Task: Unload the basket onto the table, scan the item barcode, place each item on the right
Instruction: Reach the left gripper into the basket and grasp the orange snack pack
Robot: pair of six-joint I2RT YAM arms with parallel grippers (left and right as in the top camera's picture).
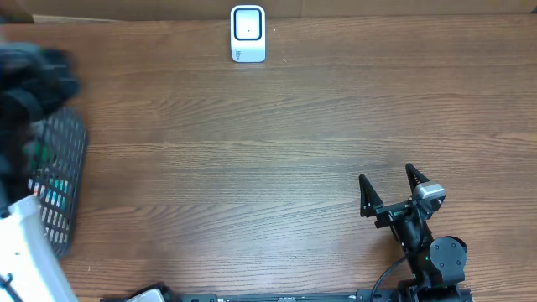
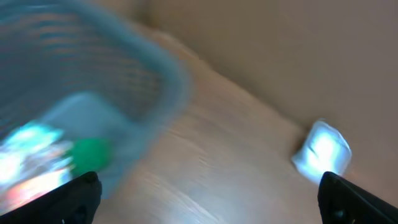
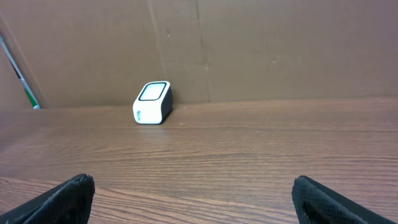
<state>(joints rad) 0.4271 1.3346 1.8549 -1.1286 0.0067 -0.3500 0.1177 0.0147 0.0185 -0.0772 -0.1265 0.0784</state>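
- The right pincer has its jaws spread fully with nothing between them, low over the table
- The left pincer has its jaws spread fully and holds nothing; its camera view is blurred
- The basket sits just ahead of the left pincer, towards its left, and holds the items, one partly green; any barcode is lost in the blur
- The scanner stands upright well ahead of the right pincer, slightly left, close to the cardboard wall
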